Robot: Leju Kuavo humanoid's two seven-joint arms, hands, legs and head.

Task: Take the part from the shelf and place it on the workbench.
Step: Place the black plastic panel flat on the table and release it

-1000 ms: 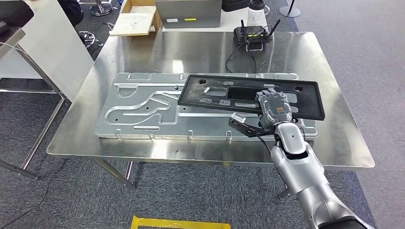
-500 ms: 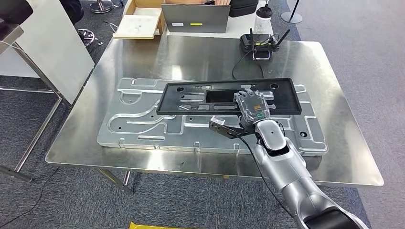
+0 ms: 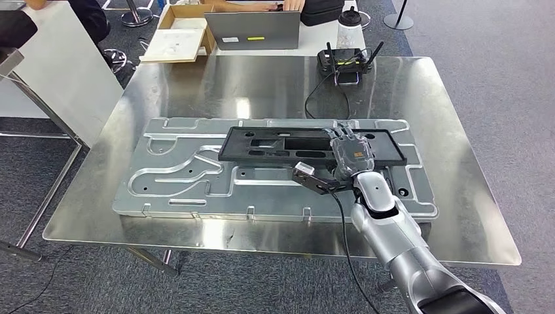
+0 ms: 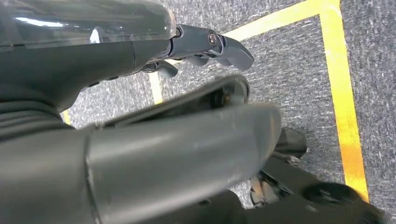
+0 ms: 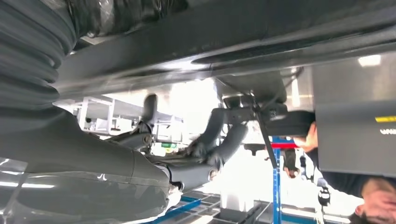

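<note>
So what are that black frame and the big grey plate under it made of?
The black frame looks like moulded plastic: matte, with no glints. The grey plate looks like aluminium: dull silver, with pressed grooves. The workbench seems to be brushed steel, mirror-bright.

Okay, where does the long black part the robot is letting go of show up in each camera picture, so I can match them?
Head view: the black part lies across the picture's middle, over the grey metal plate, under the right hand.
Right wrist view: the dark band across the top looks like its near side edge.
Left wrist view: not in it.
Shared landmark: the right hand.
</note>
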